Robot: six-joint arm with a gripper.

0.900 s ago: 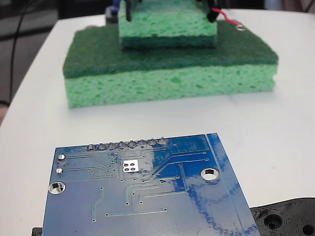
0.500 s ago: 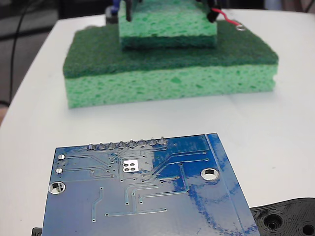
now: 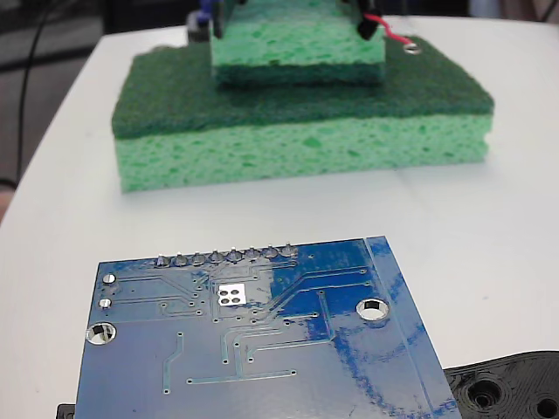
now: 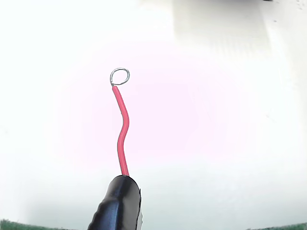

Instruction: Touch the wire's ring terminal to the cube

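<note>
Hanging in the air beyond the small sponge (image 3: 297, 48), the ring (image 3: 412, 49) has not met any cube that these pictures show. In the fixed view it sits just right of that sponge's top right corner, seen against the dark scrub face of the big sponge (image 3: 301, 122) underneath; whether it touches that face or floats above it cannot be told from this low angle. The red wire (image 3: 384, 30) runs from the ring up and left to a black end piece (image 3: 363, 29) at the small sponge's upper right edge.

The wrist view shows the same wire (image 4: 123, 134) rising from the black piece (image 4: 117, 203) to the ring (image 4: 120, 75), with only washed-out white behind it and thin green strips at the bottom corners. Nothing touches the ring there.

The gripper itself is almost wholly cut off at the top of the fixed view. Dark parts show at the small sponge's upper left and right edges, but whether the fingers are spread or pinching something I cannot tell.

No plain cube appears in either picture; the small sponge is the nearest block-like thing. If it is the target, the contact is left to make, and the ring stands close beside it. In the foreground, well apart from the sponges, lie 1 blue board (image 3: 253, 340) and a black part (image 3: 511, 388) on the table (image 3: 507, 227).
</note>
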